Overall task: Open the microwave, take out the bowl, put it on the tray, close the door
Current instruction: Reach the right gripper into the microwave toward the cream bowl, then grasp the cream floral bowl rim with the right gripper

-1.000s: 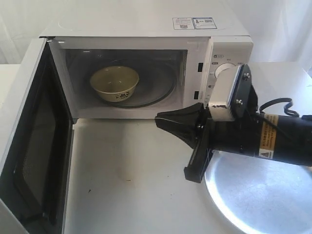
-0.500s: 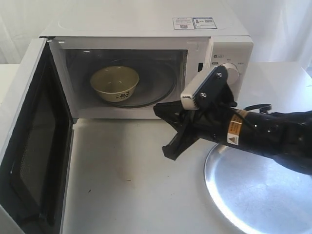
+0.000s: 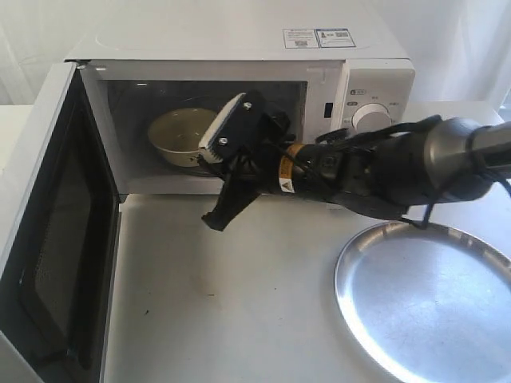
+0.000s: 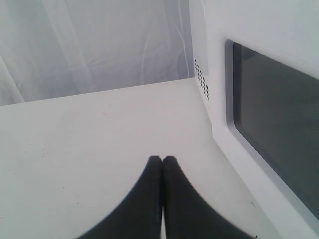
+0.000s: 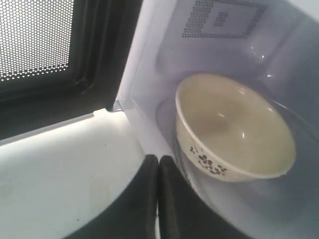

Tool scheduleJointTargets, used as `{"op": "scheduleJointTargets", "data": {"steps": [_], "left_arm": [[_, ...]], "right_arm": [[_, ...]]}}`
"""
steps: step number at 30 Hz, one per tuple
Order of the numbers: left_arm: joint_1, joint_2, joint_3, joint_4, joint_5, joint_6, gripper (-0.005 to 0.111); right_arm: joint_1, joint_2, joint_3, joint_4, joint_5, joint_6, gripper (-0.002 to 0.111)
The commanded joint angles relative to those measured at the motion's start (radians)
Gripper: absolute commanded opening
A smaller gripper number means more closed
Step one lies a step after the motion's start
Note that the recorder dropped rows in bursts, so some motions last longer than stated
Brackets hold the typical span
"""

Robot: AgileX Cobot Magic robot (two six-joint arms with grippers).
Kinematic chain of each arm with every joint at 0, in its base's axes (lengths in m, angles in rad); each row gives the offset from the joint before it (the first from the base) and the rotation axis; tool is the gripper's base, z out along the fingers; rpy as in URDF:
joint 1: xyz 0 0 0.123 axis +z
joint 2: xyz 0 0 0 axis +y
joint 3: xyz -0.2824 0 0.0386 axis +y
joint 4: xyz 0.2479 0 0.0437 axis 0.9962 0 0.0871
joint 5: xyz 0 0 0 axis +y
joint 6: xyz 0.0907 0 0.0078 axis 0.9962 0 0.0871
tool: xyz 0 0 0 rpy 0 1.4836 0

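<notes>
The white microwave (image 3: pixel 239 44) stands with its door (image 3: pixel 56 239) swung wide to the left. Inside, the cream bowl (image 3: pixel 177 132) with dark floral marks sits upright on the glass turntable. My right gripper (image 3: pixel 209 162) reaches across to the front of the cavity, shut and empty. In the right wrist view its tips (image 5: pixel 158 159) hover at the cavity's front sill, just short of the bowl (image 5: pixel 234 129). The steel tray (image 3: pixel 423 303) lies bare at the front right. Out of the exterior view, my left gripper (image 4: pixel 162 159) is shut over the white table beside the door's outer window (image 4: pixel 279 149).
The clear glass turntable plate (image 5: pixel 279 204) lies under the bowl. The door's mesh inner window (image 5: pixel 35 40) is close to the right gripper's side. A round knob (image 3: pixel 371 120) sits on the control panel. The white table (image 3: pixel 239 303) lies between door and tray.
My right arm has swung left from in front of the control panel to the cavity opening and turned toward the bowl, staying shut. The bowl, door and tray have not moved.
</notes>
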Motion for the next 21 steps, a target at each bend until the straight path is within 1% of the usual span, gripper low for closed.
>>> {"op": "scheduleJointTargets", "data": {"steps": [1,2,4,8,10,13,21], "left_arm": [[-0.001,-0.002,-0.003,-0.008,-0.004,0.000,0.000],[-0.001,-0.002,-0.003,-0.008,-0.004,0.000,0.000],[-0.001,-0.002,-0.003,-0.008,-0.004,0.000,0.000],[-0.001,-0.002,-0.003,-0.008,-0.004,0.000,0.000],[-0.001,-0.002,-0.003,-0.008,-0.004,0.000,0.000],[-0.001,-0.002,-0.003,-0.008,-0.004,0.000,0.000],[-0.001,-0.002,-0.003,-0.008,-0.004,0.000,0.000]], "right_arm": [[0.049,0.041,-0.126,0.002,0.178,-0.098,0.001],[0.055,0.053,-0.150,0.002,0.201,-0.122,0.003],[0.055,0.071,-0.193,0.002,0.231,-0.157,0.011],[0.055,0.110,-0.250,0.002,0.244,-0.164,0.040],[0.055,0.130,-0.269,-0.010,0.247,-0.166,0.049],[0.055,0.168,-0.296,-0.046,0.256,-0.164,0.051],[0.055,0.251,-0.398,-0.050,0.294,-0.157,0.048]]}}
